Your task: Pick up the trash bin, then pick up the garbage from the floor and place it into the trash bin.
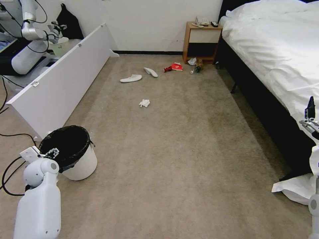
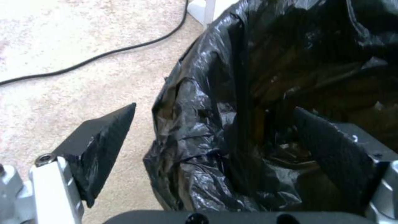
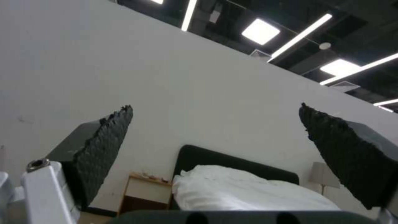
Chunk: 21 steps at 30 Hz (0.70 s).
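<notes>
At the left, the left gripper (image 2: 213, 130) has its jaws spread wide across the rim of the small round white plastic trash bin (image 1: 81, 164): one ribbed black pad is outside over the carpet, the other inside the glossy, crinkled black bag liner (image 2: 232, 93), neither closed on it. The bin stands on the short-pile beige-brown carpeted floor (image 1: 179, 149). Farther off lie a crumpled white tissue (image 1: 144, 103), two flat white slippers (image 1: 131, 78), a crushed red can (image 1: 168, 68) beside a red paper cup (image 1: 177, 66), and a dark bottle (image 1: 195, 70); no lettering is legible. At the right, the right gripper (image 3: 215, 140) points up at a wall, jaws wide apart and empty.
</notes>
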{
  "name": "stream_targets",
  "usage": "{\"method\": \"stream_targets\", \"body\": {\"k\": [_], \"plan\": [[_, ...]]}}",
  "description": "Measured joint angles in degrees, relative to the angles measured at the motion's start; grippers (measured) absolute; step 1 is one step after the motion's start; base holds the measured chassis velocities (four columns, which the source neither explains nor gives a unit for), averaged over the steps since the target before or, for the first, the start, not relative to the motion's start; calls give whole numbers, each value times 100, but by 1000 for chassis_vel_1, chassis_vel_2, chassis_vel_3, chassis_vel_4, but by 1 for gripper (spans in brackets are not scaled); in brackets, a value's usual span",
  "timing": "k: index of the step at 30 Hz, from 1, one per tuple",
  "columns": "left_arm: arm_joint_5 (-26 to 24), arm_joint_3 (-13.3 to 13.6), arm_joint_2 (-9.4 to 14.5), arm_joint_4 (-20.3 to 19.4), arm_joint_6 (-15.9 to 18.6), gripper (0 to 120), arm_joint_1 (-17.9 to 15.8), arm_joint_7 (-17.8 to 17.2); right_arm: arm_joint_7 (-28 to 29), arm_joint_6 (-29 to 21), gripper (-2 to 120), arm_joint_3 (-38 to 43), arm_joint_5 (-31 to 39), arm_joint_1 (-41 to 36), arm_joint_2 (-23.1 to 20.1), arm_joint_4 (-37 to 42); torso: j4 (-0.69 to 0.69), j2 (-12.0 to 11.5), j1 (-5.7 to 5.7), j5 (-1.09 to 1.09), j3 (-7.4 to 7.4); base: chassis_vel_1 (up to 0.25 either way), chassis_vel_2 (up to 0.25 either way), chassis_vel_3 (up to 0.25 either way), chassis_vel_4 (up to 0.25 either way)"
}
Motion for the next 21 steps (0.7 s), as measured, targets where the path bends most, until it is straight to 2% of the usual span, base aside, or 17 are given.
{"method": "stream_targets", "body": {"k": [3, 7, 9, 11, 13, 14, 16, 18, 20, 21], "plan": [[0, 8, -6, 57, -26, 100, -17, 25, -5, 4, 100, -18, -29, -4, 28, 1, 0, 0, 0, 0, 0, 0, 0, 0, 0], [7, 20, -16, 180, -80, 94, -42, 95, -44, 23, 100, -32, -55, -13, 67, 8, 0, 0, 0, 0, 0, 0, 0, 0, 0], [33, 34, -28, 248, -117, 83, -45, 139, -49, 25, 100, -27, -56, -12, 67, 16, 0, 0, 0, 0, 0, 0, 0, 0, 0], [36, 35, -29, 254, -122, 81, -45, 143, -49, 24, 100, -25, -55, -11, 67, 18, 0, 0, 0, 0, 0, 0, 0, 0, 0], [45, 40, -41, 285, -158, 68, -46, 161, -50, 24, 100, -22, -53, -12, 66, 44, 0, 0, 0, 2, -1, 0, 0, 0, 0], [45, 40, -41, 285, -158, 68, -46, 161, -50, 24, 100, -22, -53, -12, 66, 44, 0, 0, 0, 2, -1, 0, 0, 0, 0], [47, 42, -43, 301, -180, 58, -46, 171, -50, 24, 100, -16, -51, -14, 66, 61, 0, 0, 0, 2, -1, 0, 0, 0, 0], [47, 42, -43, 304, -185, 55, -46, 172, -50, 23, 100, -16, -49, -13, 66, 64, 0, 0, 0, 3, -1, 0, 0, 0, 0], [49, 37, -38, 311, -212, 43, -34, 176, -50, 20, 100, -14, -41, -11, 66, 83, 0, 0, 0, 2, -1, 0, 0, 0, 0], [49, 37, -38, 311, -212, 43, -34, 176, -50, 20, 100, -14, -41, -11, 66, 83, 0, 0, 0, 2, -1, 0, 0, 0, 0]]}}
